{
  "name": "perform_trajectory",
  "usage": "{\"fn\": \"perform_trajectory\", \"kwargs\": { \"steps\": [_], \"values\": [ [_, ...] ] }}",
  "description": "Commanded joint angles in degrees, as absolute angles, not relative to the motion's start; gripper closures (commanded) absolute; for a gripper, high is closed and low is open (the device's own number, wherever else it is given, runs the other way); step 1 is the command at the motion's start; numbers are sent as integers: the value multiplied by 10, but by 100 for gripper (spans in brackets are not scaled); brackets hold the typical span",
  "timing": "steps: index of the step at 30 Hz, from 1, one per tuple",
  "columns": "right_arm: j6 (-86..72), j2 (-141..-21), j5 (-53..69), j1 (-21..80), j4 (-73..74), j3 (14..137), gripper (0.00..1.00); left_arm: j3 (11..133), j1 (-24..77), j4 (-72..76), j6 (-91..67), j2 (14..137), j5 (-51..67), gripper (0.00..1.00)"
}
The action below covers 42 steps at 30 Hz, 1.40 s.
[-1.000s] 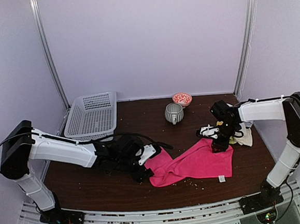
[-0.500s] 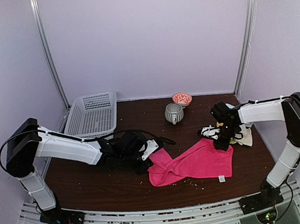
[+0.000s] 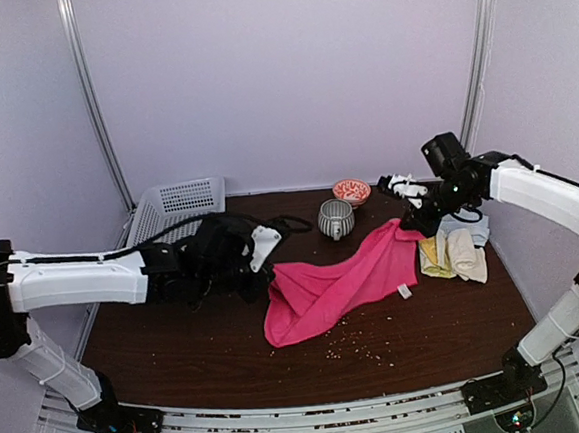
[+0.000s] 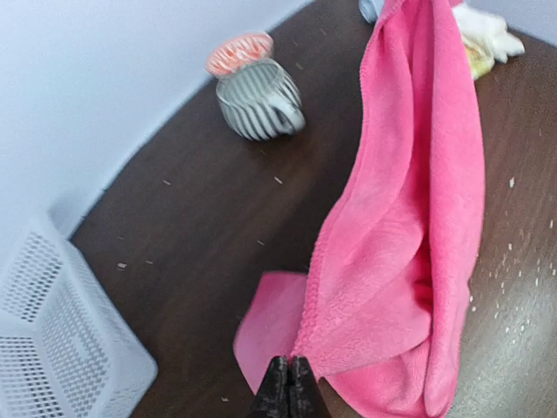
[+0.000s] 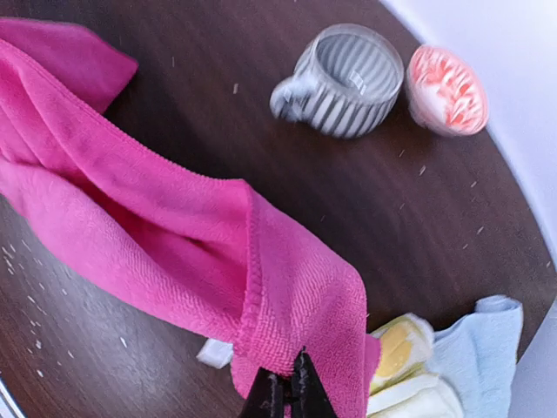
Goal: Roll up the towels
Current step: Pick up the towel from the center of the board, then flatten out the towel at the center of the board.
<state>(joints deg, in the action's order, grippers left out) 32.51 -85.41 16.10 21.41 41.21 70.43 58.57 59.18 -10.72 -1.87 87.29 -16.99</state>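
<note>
The bright pink towel (image 3: 340,283) hangs stretched between my two grippers, its lower fold sagging onto the table near the left. My left gripper (image 3: 259,277) is shut on the towel's left corner; in the left wrist view the closed tips (image 4: 288,370) pinch the pink edge (image 4: 409,226). My right gripper (image 3: 411,229) is shut on the right corner, held up off the table; its tips (image 5: 285,383) bite the pink hem (image 5: 174,235). A yellow towel (image 3: 435,255), a cream one (image 3: 463,253) and a pale blue one (image 3: 468,227) lie rolled or folded at the right.
A striped grey mug (image 3: 335,218) and a small pink-and-white bowl (image 3: 352,191) stand at the back centre. A white perforated basket (image 3: 174,211) sits at the back left behind my left arm. Crumbs dot the dark wooden table (image 3: 381,355) in front.
Both grippers have shut on the pink towel's corners. The right arm rose and swung back, the left rose and drew back, lifting and stretching the towel off the table.
</note>
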Motion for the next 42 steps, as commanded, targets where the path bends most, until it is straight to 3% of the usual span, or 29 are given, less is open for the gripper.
{"fn": "perform_trajectory", "kwargs": {
  "steps": [1, 5, 7, 17, 24, 25, 26, 27, 29, 33, 35, 40, 42],
  "values": [
    [278, -794, 300, 160, 431, 797, 100, 706, 585, -216, -49, 758, -293, 100],
    [236, -761, 444, 67, 411, 848, 100, 815, 585, -313, -45, 719, -309, 100],
    [245, -755, 461, 51, 421, 851, 100, 821, 586, -343, -46, 706, -301, 100],
    [505, -653, 462, 57, 651, 700, 100, 653, 609, -351, -126, 619, -28, 100],
    [483, -668, 442, 65, 657, 658, 100, 604, 610, -290, -95, 633, -47, 100],
    [458, -687, 423, 65, 634, 656, 100, 598, 610, -293, -85, 655, -47, 93],
    [441, -707, 401, 65, 617, 656, 100, 594, 610, -294, -77, 684, -40, 72],
    [437, -727, 385, 64, 611, 658, 100, 592, 611, -294, -76, 712, -30, 59],
    [437, -767, 363, 63, 611, 664, 100, 593, 614, -289, -77, 772, -17, 45],
    [437, -789, 365, 62, 590, 651, 99, 584, 616, -240, -57, 840, -43, 26],
    [437, -783, 370, 62, 575, 643, 98, 583, 615, -223, -30, 870, -52, 25],
    [437, -781, 360, 62, 563, 638, 97, 658, 572, -272, -9, 1003, 1, 41],
    [437, -783, 361, 62, 563, 637, 97, 676, 548, -277, -18, 1031, 30, 43]
  ]
}}
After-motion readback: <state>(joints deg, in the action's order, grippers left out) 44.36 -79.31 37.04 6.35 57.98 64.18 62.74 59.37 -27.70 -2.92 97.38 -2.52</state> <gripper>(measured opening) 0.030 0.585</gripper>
